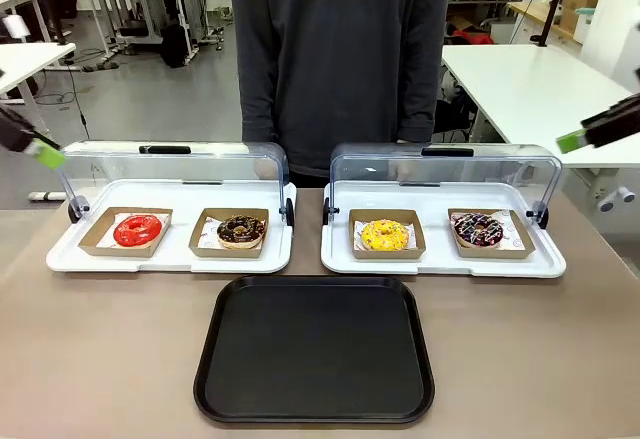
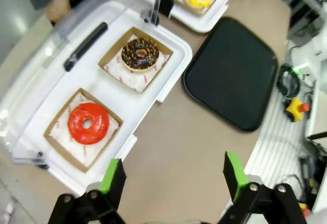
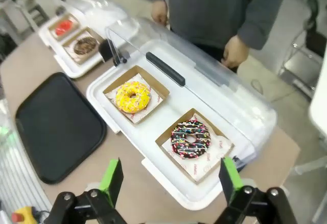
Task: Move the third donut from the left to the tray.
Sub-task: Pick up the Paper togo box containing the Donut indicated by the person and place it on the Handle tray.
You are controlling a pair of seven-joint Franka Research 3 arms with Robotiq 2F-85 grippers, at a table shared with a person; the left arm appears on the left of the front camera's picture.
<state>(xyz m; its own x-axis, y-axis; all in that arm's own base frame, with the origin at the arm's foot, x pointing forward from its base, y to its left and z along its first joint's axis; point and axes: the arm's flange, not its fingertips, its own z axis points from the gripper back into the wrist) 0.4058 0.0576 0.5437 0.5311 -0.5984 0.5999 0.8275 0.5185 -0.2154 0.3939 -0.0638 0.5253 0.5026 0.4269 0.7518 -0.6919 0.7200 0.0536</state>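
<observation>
We see a ring donut with bright yellow icing and tiny coloured sprinkles point(image 1: 384, 234). It sits in its shallow brown cardboard holder point(image 1: 388, 256). The holder rests on the left part of a long white plastic tray point(image 1: 440, 265), which is on the right side of the brown table point(image 1: 90, 359). This tray's clear domed lid point(image 1: 445, 171) is tipped back and open. Counting from the left, the yellow donut is number three. To its right, on the same white tray, is a chocolate donut with coloured sprinkles point(image 1: 478, 229) in its own holder.

The other white tray point(image 1: 170, 259), on the left, holds a shiny red donut point(image 1: 137, 230) and a chocolate donut with pale bits on top point(image 1: 241, 229).

A big flat black square tray with round corners point(image 1: 315, 349) lies on the table just in front of the two white trays. It is in the middle, on the robot's side. The yellow donut is apart from it.

The left gripper point(image 2: 172, 175) hangs high over the left end of the table. Its two green-tipped fingers are spread wide and it holds nothing. The right gripper point(image 3: 169, 175) hangs high over the right end. It is spread wide too, and it holds nothing.

A person in a dark grey top point(image 1: 335, 59) stands at the far side, behind the white trays. In the right wrist view, one hand point(image 3: 235, 50) hangs just behind the open lid.
</observation>
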